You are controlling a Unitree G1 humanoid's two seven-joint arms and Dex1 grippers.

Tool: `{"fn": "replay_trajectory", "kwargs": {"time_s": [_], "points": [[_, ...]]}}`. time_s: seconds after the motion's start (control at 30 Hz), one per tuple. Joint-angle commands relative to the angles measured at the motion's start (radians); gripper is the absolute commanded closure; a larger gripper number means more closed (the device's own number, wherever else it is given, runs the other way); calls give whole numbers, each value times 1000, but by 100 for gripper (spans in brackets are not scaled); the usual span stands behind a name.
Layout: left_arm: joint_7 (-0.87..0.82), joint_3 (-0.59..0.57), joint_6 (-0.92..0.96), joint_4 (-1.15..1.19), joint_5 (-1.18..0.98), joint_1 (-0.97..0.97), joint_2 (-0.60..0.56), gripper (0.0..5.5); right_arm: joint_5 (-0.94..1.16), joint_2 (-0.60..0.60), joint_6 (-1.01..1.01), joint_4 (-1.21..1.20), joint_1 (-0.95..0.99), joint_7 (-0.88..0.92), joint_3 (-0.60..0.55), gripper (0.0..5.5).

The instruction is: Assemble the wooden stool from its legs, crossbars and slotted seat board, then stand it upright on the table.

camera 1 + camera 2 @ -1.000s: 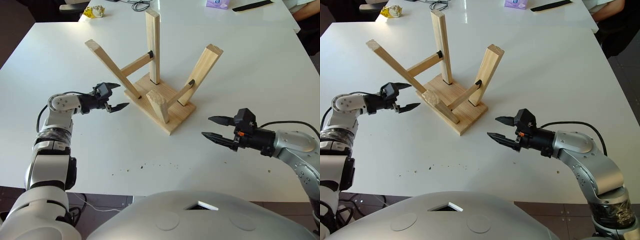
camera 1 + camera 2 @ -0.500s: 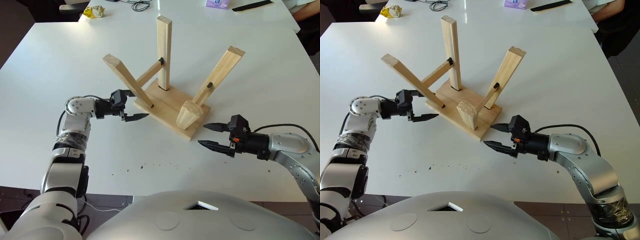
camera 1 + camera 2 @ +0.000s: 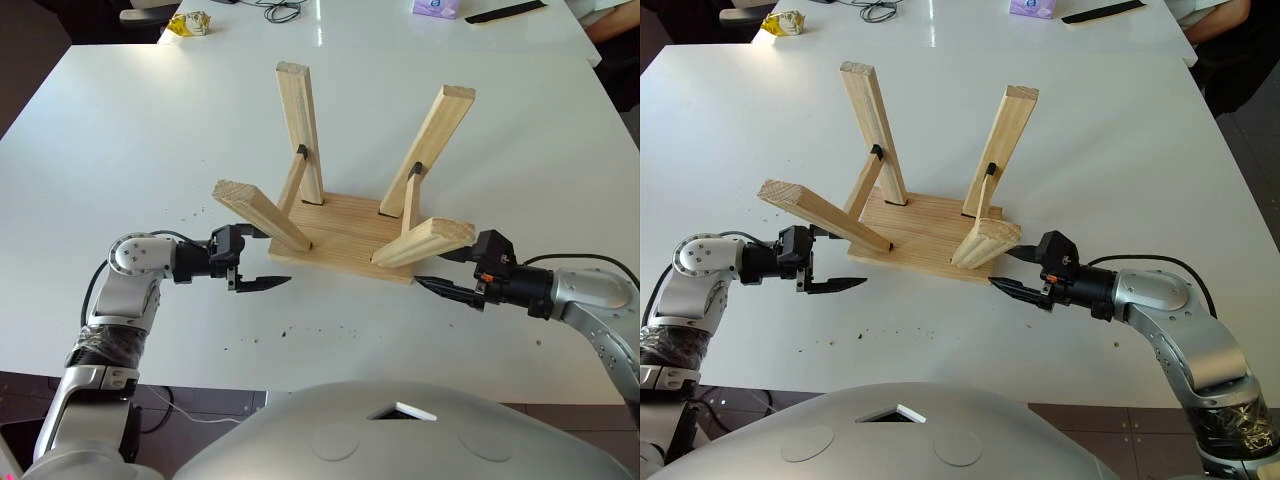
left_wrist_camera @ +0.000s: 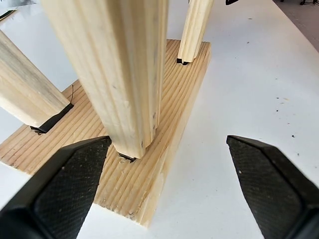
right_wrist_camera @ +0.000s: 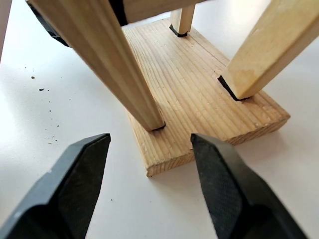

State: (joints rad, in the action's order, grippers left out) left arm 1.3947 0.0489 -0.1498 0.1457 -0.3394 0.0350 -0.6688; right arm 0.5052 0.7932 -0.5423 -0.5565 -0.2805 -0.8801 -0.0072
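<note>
Four legs [image 3: 301, 130], one seat board [image 3: 345, 228], apparently two crossbars [image 3: 292, 185].

Wooden stool [image 3: 930, 215] sitting upside down on the white desk [image 3: 1120, 150], its legs [image 3: 872, 115] pointing up and splaying outward, left hand [image 3: 840, 260] hovering with fingers spread beside the near-left leg, right hand [image 3: 1008, 268] hovering with fingers apart just beside the near-right leg

No word, number or sign can be read anywhere on the white table [image 3: 120, 120]. Any print on the yellow packet [image 3: 188, 23] and the purple box [image 3: 437, 7] at its far edge is too small to make out.
</note>
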Motion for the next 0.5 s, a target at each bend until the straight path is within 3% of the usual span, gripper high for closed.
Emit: {"fn": "replay_trajectory", "kwargs": {"time_s": [0.03, 0.27, 0.5], "points": [[-19, -24, 56, -62, -28, -28, -33, 120, -35, 9, 38, 7, -28, -9, 6, 251], [-3, -105, 163, -197, -111, -147, -128, 120, -128, 27, 116, 95, -73, 7, -33, 251], [-208, -120, 27, 154, 59, 87, -68, 120, -186, -31, 147, 116, -88, 71, -10, 251]]}}
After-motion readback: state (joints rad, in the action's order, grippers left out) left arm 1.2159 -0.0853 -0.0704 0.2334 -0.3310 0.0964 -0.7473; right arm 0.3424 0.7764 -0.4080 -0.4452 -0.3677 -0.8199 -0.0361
